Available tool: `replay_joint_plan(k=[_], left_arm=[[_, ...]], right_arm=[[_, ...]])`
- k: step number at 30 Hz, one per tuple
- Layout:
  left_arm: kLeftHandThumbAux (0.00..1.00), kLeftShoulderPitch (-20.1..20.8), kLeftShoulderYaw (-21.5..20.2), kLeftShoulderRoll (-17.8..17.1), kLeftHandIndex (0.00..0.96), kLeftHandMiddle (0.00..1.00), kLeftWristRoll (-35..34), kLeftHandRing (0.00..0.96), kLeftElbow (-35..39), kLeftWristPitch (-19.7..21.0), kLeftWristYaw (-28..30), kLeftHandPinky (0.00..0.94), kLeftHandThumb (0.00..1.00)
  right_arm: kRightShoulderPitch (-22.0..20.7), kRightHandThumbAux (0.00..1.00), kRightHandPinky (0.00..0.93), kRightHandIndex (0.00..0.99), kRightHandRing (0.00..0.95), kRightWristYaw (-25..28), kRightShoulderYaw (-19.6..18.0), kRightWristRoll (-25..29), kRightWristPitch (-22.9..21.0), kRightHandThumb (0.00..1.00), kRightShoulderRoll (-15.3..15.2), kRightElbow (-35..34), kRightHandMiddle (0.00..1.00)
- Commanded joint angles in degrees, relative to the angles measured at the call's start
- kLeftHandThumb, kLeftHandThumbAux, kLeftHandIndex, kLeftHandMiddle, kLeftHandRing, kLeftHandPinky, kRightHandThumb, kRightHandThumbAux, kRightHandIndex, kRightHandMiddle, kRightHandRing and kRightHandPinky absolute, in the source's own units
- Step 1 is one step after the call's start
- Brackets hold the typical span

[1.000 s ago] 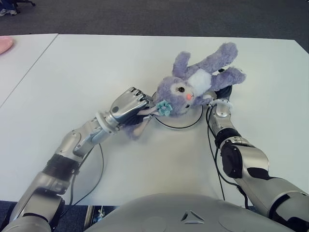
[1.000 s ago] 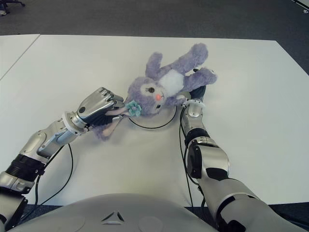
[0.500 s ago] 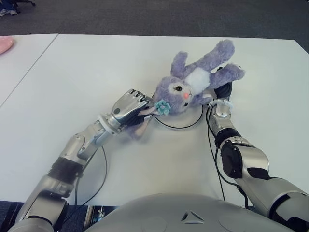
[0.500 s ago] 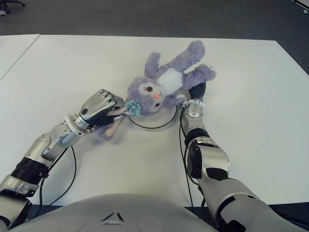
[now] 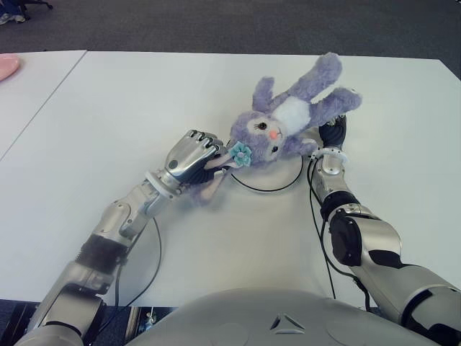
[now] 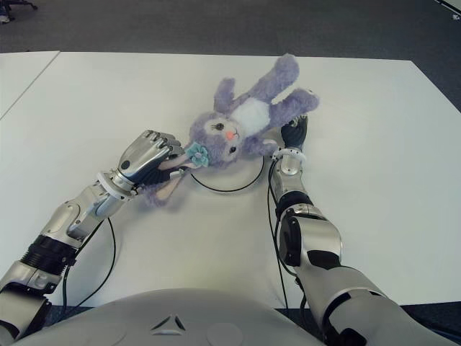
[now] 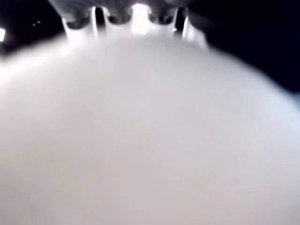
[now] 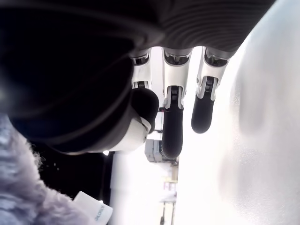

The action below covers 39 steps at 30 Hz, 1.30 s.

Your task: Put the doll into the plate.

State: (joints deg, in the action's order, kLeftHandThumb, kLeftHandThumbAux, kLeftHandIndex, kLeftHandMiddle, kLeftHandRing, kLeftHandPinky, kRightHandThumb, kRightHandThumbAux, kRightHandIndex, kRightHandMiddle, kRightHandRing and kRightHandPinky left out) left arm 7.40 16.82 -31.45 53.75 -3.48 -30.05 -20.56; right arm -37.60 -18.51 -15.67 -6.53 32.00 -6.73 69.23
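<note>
— Nearest the plate (image 5: 268,189), what do we see?
— Our left hand (image 5: 191,156), clenched on the doll's (image 5: 284,124) ear.
— And the doll?
— Over the plate's far side. Behind it, our right hand (image 5: 333,134), fingers (image 8: 172,129) extended, grasping nothing.

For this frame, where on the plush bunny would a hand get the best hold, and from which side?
Probably the long ear, from the robot's left. The doll lies slanted across the plate, head toward the left hand, whose curled fingers already close on that thin, floppy ear. The body is bulkier. The right hand shows by the doll's lower body, its fingers straight.
</note>
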Motion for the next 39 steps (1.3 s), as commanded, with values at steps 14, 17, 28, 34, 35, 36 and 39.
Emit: replay_joint_plan(k=[14,17,28,34,35,36,39], left_arm=[[0.399,1.8,0.8,-4.8,0.003,0.006,2.3,0.006,-0.9,2.8,6.7,0.002,0.091],[0.379,1.9,0.8,-5.4,0.0,0.001,1.2,0.002,-1.0,2.4,8.4,0.0,0.092],[0.289,2.2,0.2,-6.3,0.0,0.0,-3.0,0.0,-1.3,0.3,11.3,0.0,0.134],[0.246,2.7,-0.1,-6.7,0.0,0.0,-4.3,0.0,-1.5,-1.1,11.2,0.0,0.193],[0.242,2.9,-0.3,-6.9,0.0,0.0,-4.6,0.0,-1.4,-1.5,11.2,0.0,0.198],[0.23,3.0,-0.5,-7.1,0.0,0.0,-4.8,0.0,-1.2,-1.8,11.2,0.0,0.213],[0.213,3.4,-1.2,-7.7,0.0,0.0,-5.7,0.0,-1.1,-3.0,10.5,0.0,0.237]], right_arm=[[12.1,0.903,0.274,0.126,0.32,0.4,0.3,0.9,-7.7,0.782,4.4,8.3,0.338],[12.2,0.905,0.261,0.121,0.318,0.3,0.3,0.9,-7.5,0.769,4.4,8.3,0.343],[12.2,0.906,0.25,0.116,0.311,0.4,0.1,1.2,-7.4,0.764,4.5,8.3,0.345],[12.1,0.904,0.263,0.113,0.31,0.1,0.4,0.8,-7.6,0.758,4.5,8.3,0.338],[12.1,0.904,0.265,0.113,0.311,0.1,0.5,0.8,-7.6,0.757,4.5,8.3,0.338],[12.1,0.904,0.275,0.112,0.316,0.1,0.5,0.8,-7.6,0.756,4.5,8.3,0.34],[12.1,0.903,0.288,0.111,0.325,0.0,0.6,0.8,-7.5,0.755,4.6,8.3,0.342]])
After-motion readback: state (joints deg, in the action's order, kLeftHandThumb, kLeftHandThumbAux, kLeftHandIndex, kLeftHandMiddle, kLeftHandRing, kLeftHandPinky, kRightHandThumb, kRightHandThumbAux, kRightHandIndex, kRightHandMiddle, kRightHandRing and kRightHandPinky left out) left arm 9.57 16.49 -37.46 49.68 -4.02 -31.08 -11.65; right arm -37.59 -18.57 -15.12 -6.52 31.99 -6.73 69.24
